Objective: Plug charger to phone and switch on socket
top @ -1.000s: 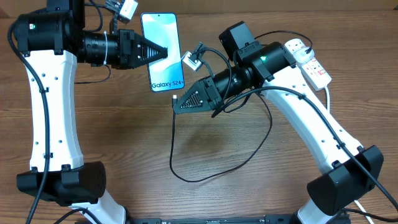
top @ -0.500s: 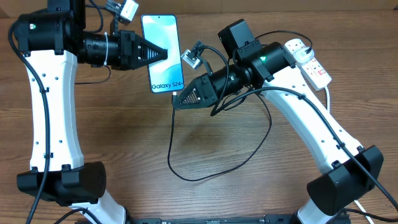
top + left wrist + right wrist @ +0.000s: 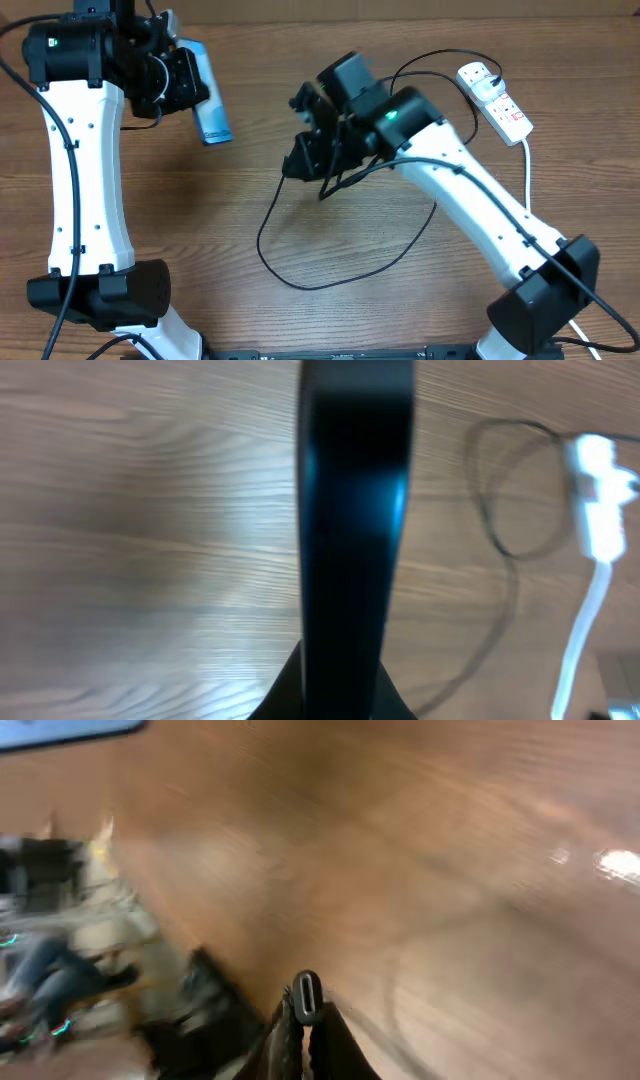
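Blur smeared the right wrist view; only the tip of the charger (image 3: 307, 995) showed, pinched in the right pincer (image 3: 302, 160). The phone (image 3: 209, 112), edge-on at upper left, sat clamped in the left pincer (image 3: 188, 84), hiding its fingertips. The socket (image 3: 497, 98) lay at upper right on the wooden counter (image 3: 200, 230).

Wooden table (image 3: 200, 230), brown, grain running left to right, soft glare patches, blurred clutter (image 3: 60, 935) beyond its left edge in right wrist view, unidentifiable.
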